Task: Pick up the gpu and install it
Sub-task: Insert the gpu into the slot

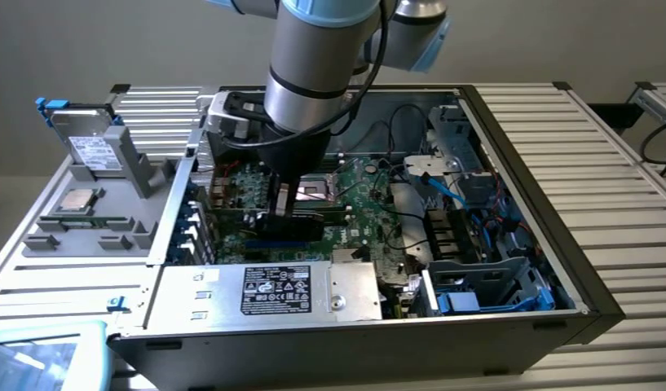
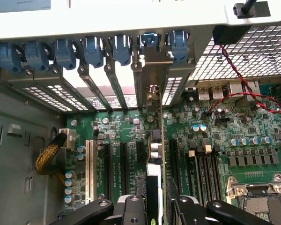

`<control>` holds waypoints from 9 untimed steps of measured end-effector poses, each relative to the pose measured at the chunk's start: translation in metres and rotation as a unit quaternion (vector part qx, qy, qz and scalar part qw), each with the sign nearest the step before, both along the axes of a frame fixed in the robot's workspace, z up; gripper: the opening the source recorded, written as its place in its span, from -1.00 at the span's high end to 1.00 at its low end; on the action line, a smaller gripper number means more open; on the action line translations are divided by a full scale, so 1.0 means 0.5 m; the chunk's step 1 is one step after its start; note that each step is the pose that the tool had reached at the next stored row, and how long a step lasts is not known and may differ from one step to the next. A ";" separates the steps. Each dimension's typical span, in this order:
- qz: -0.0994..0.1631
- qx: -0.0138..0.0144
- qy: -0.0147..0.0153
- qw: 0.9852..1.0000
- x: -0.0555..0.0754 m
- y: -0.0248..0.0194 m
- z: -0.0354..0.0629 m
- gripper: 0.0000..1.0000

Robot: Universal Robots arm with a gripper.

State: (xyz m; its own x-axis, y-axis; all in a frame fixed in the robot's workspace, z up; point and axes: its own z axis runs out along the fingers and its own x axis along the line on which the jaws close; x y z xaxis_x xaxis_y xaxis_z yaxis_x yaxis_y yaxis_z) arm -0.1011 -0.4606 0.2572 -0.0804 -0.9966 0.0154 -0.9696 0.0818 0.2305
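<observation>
Gpu (image 2: 160,140) is seen edge-on, clamped between the fingers (image 2: 133,208) of the gripper (image 2: 157,208), which are drawn in narrow on the card's two faces. It is held upright over the motherboard (image 2: 253,140), w/ its metal bracket (image 2: 155,56) set at the case's rear wall, just beside the row of blue clips (image 2: 93,49). Black expansion slots (image 2: 123,164) lie alongside it. Whether the card's lower edge is already in a slot cannot be told.

In the exterior view the gripper (image 1: 287,204) is sunk inside the open case (image 1: 344,338), and the gpu (image 1: 289,226) is held near the cpu socket (image 1: 310,191), on the side toward the exterior view's left.

Judged from this, for the seating to be done well the card should be held square to its slot, the bracket lined up w/ its opening, and pressure applied straight down & evenly. A tilt could jam the connector. Red wires (image 2: 234,79) are well apart from the card, so no snag is expected there.
</observation>
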 end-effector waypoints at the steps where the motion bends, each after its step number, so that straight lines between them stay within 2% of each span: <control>1: 0.000 0.000 0.000 1.000 0.000 0.0003 0.000 0.45; 6: 0.000 0.000 0.000 1.000 0.000 0.0006 0.000 0.45; 9: 0.000 0.000 -0.002 1.000 0.000 0.0016 -0.001 0.45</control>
State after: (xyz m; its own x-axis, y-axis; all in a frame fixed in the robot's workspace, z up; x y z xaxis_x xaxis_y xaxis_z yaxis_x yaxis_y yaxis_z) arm -0.1011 -0.4598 0.2569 -0.0801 -0.9967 0.0154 -0.9706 0.0816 0.2263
